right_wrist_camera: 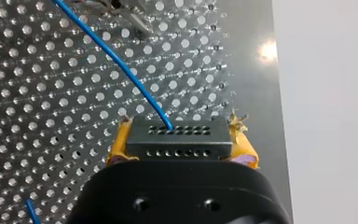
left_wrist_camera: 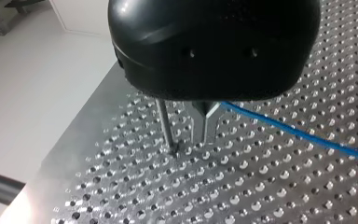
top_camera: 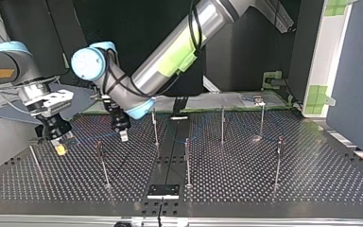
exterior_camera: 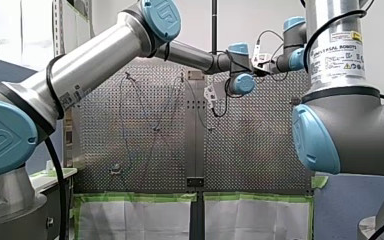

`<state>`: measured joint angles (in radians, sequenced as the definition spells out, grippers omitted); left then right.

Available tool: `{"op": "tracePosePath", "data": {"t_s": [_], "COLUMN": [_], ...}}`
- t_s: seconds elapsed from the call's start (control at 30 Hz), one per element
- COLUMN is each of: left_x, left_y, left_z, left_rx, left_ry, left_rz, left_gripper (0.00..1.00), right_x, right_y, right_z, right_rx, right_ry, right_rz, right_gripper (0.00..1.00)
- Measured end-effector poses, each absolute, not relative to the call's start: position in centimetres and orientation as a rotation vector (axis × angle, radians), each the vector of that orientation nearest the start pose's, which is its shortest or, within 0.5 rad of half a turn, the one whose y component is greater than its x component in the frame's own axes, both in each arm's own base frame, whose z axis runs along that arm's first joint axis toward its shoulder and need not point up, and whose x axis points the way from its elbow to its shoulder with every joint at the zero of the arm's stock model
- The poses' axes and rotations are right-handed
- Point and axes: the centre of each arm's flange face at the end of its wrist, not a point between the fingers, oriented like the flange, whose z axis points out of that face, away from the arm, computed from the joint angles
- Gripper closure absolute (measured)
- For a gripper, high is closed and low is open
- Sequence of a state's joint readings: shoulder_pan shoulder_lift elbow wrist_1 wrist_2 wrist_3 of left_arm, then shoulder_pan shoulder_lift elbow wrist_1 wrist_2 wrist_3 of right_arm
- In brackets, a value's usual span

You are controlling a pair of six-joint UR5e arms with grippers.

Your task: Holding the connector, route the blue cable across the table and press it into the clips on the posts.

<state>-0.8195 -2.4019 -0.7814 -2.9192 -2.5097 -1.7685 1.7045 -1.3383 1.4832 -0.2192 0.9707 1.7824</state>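
One perforated table (top_camera: 312,179) carries seven thin posts (top_camera: 187,161). Two grippers hang over its part at the top view's left. One blue cable (right_wrist_camera: 121,70) runs across the holes to my left gripper (left_wrist_camera: 205,136); I cannot tell whether that claw grips it. My right gripper (right_wrist_camera: 182,141) clamps the one black connector (right_wrist_camera: 177,133) between yellow pads.

Tally, top view: seven thin posts (top_camera: 187,163) on one perforated surface (top_camera: 312,179). Two tools: left tool (top_camera: 123,136), right tool (top_camera: 60,149). One blue cable (right_wrist_camera: 121,70). One connector (right_wrist_camera: 177,137).
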Motion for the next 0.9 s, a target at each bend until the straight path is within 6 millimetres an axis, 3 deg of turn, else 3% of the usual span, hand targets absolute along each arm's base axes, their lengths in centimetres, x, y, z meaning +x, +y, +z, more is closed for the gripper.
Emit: {"op": "tracePosePath", "data": {"t_s": [0.33, 0.9], "left_x": [51.2, 52.0], "left_y": [-59.7, -59.3], "left_z": [34.7, 34.9], "left_rx": [-0.358, -0.363], "left_ry": [1.409, 1.392], "left_rz": [-0.176, -0.180], "left_gripper": [1.00, 1.00], "right_x": [26.5, 26.8], "right_y": [-54.9, -54.9], "right_z": [42.6, 42.7], "right_rx": [-2.231, -2.231], "right_ry": [1.184, 1.136], "right_rz": [-2.594, -2.609], "right_gripper": [1.00, 1.00]}}
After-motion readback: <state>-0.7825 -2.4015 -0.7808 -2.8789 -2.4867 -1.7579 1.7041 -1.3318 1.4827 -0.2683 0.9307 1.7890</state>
